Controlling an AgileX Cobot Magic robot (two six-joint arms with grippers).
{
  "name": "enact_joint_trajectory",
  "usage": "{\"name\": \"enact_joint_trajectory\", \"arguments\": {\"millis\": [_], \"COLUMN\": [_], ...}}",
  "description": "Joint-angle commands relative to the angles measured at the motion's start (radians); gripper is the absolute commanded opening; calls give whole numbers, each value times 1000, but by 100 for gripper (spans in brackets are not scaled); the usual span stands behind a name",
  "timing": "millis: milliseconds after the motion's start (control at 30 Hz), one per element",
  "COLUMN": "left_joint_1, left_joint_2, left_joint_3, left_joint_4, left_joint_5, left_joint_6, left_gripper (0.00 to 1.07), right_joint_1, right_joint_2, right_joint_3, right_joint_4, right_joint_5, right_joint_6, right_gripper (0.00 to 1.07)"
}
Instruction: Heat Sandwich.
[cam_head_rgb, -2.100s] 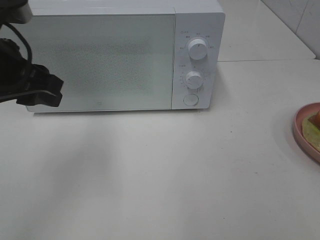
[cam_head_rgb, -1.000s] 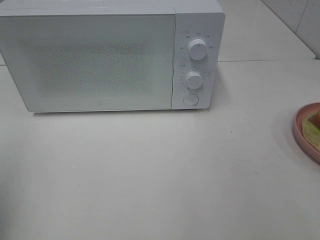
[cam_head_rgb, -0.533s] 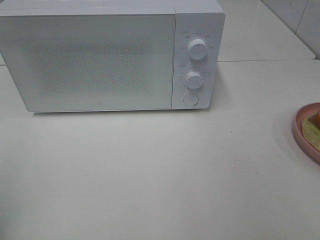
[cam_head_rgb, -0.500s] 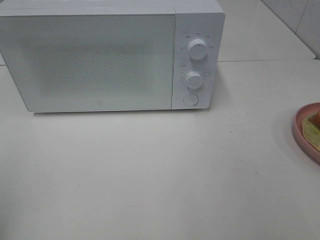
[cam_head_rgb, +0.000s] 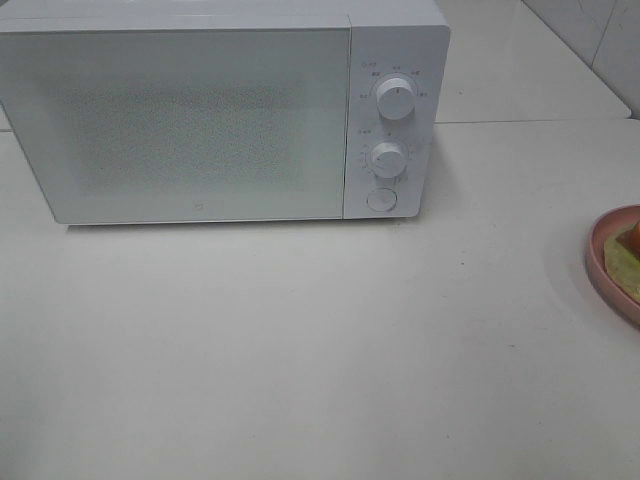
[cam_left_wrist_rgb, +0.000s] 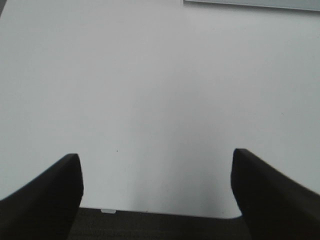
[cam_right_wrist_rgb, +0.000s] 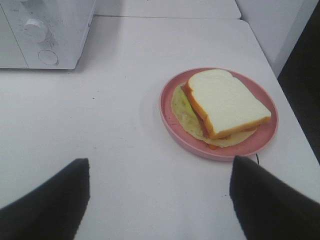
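Observation:
The sandwich (cam_right_wrist_rgb: 224, 102), white bread over green lettuce and red-orange filling, lies on a round pink plate (cam_right_wrist_rgb: 172, 120); only a sliver of the sandwich (cam_head_rgb: 630, 250) shows at the high view's right edge. A white microwave (cam_head_rgb: 220, 110) with its door closed stands at the back. My right gripper (cam_right_wrist_rgb: 160, 200) is open, a short way back from the plate, nothing between its fingers. My left gripper (cam_left_wrist_rgb: 156, 187) is open over bare tabletop near the table's edge. Neither gripper shows in the high view.
The microwave's panel carries two knobs (cam_head_rgb: 395, 98) and a round button (cam_head_rgb: 381, 200). The plate (cam_head_rgb: 600, 262) sits close to the table's right side. A tiled wall (cam_head_rgb: 590, 30) rises at the back right. The table's edge (cam_left_wrist_rgb: 160, 212) lies under my left gripper.
The left arm, which stood at the microwave's left edge two seconds ago, has left the high view. Over the last second nothing has moved there.

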Motion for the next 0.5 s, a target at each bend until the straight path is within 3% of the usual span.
{"name": "enact_joint_trajectory", "arguments": {"millis": [33,500], "left_joint_1": [2,2], "left_joint_2": [-51,-260], "left_joint_3": [4,4], "left_joint_4": [9,7], "left_joint_5": [-18,-18], "left_joint_6": [-14,-12], "left_gripper": [76,76], "right_joint_1": [-5,-5], "right_joint_2": [-22,-22], "right_joint_3": [1,1], "right_joint_4": [0,0], "right_joint_5": [-12,-12], "right_joint_6": [4,4], "right_gripper": [75,75]}}
